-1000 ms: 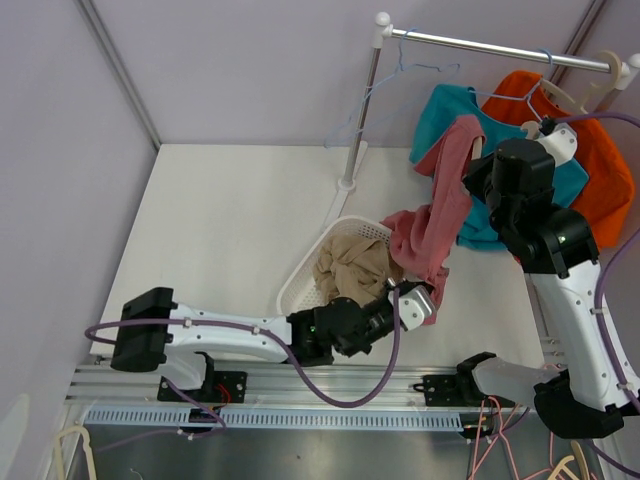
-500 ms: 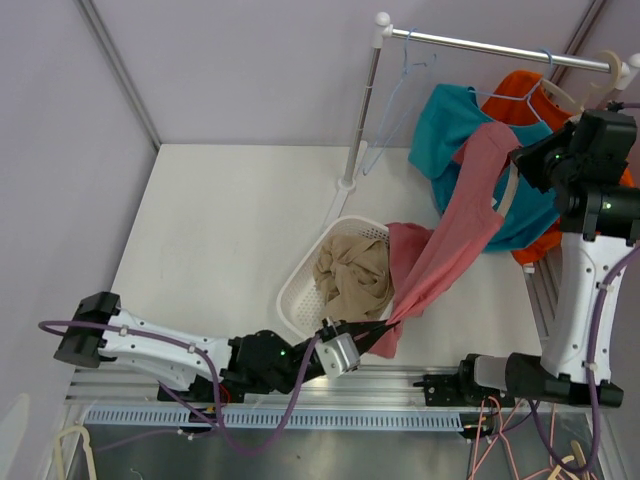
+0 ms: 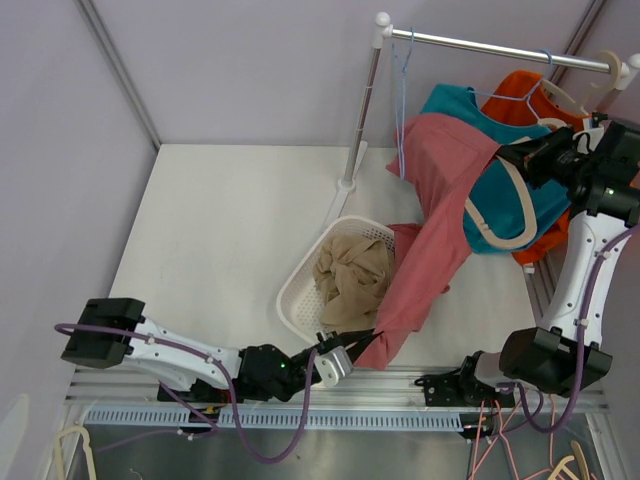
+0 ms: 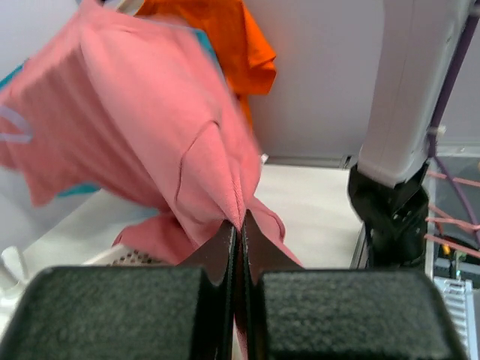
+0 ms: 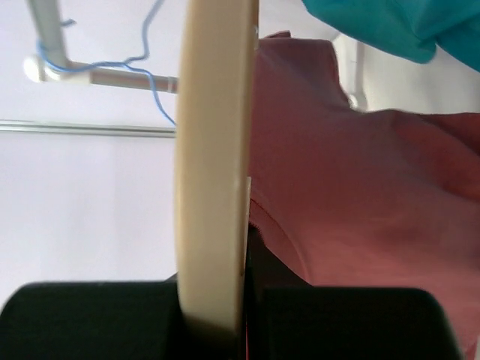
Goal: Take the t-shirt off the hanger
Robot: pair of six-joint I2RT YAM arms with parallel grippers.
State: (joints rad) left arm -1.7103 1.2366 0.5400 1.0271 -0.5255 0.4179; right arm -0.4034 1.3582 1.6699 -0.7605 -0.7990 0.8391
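Two arms mid-tug: left gripper (image 4: 238, 225) pinches pink t-shirt (image 3: 430, 230), right gripper (image 5: 246, 255) clamps hanger (image 5: 214, 150) (cream); apparently not yet fully off.

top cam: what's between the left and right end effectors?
The pink t-shirt, taut from the left end effector pinching its lower end up to the cream hanger clamped in the right end effector. Clearest in the top view.
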